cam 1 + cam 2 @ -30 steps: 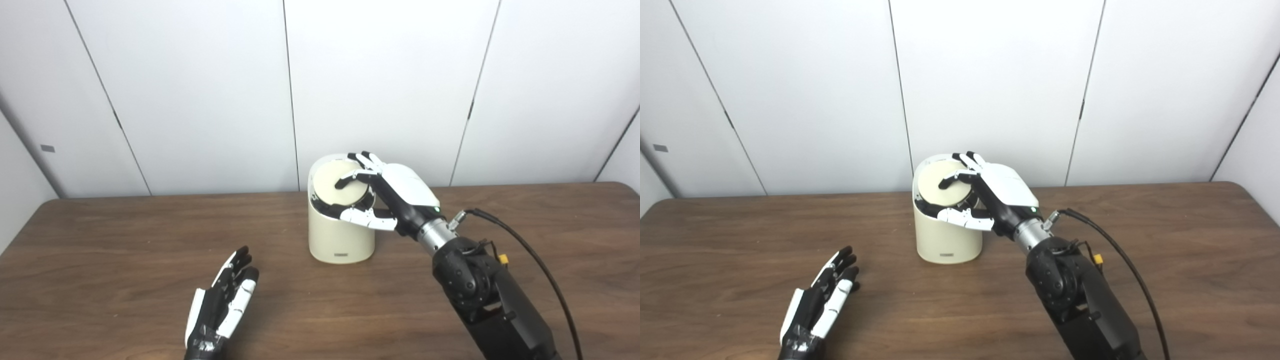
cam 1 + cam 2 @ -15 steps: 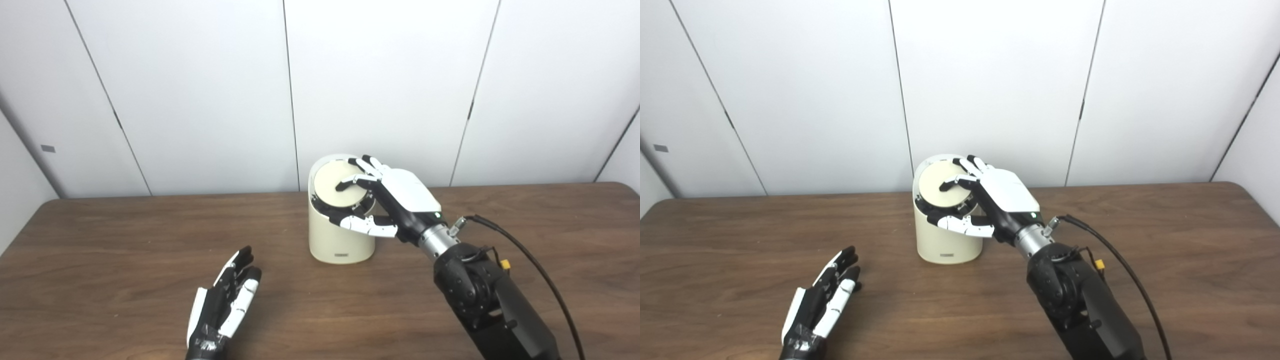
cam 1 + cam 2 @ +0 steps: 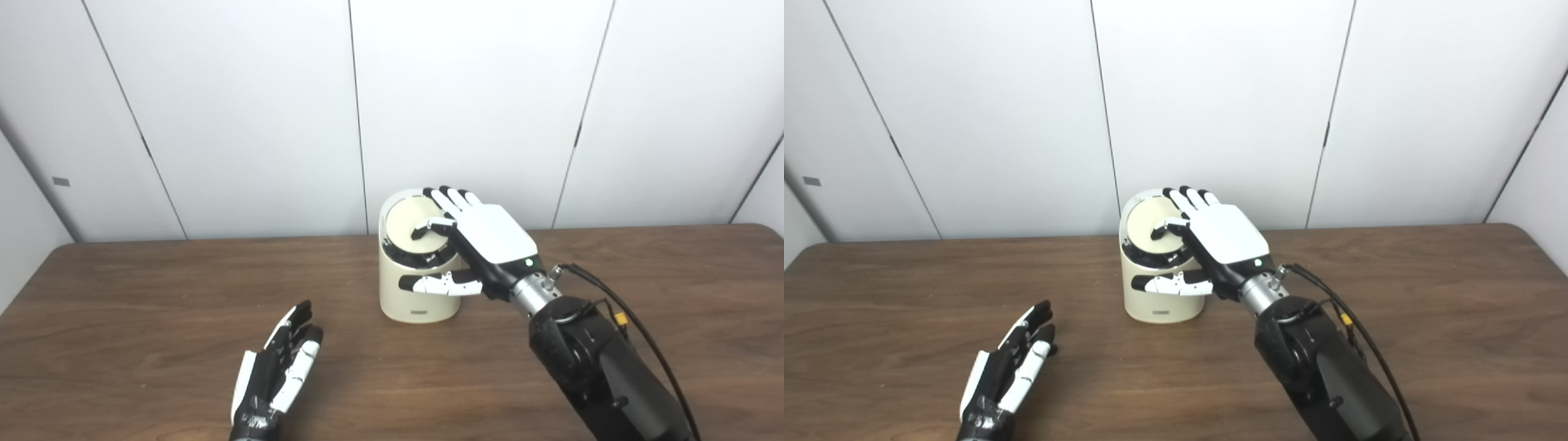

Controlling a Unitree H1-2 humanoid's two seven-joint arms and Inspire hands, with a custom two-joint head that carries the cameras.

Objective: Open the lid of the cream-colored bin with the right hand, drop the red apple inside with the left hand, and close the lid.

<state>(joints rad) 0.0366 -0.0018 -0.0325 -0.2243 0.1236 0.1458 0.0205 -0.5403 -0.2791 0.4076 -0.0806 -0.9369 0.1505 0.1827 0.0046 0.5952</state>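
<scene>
Now, over on the near left of the brown wooden bench (image 3: 122,318), the left robot hand (image 3: 275,373) lies low, fingers stretched out straight and slightly spread, pointing up and away toward the back, holding nothing at all. Moving to the middle, there's the cream-colored bin (image 3: 416,294) standing upright toward the far edge of the bench, its round lid (image 3: 410,223) sitting in a dark ring on the slanted top, tilted toward the camera. And draped right across that top is the right robot hand (image 3: 471,239), white back facing up, fingers laid flat and extended over the far rim, one finger curled down so its tip touches the lid's face; the thumb sticks out sideways in front of the bin's wall, just under the lid, clamped on nothing. Behind it the black forearm (image 3: 1323,373) runs down to the lower right corner, with a dark cable (image 3: 1366,349) looping off the wrist. No red apple shows in either view. Behind everything, plain white wall panels (image 3: 245,110) with thin dark seams.
</scene>
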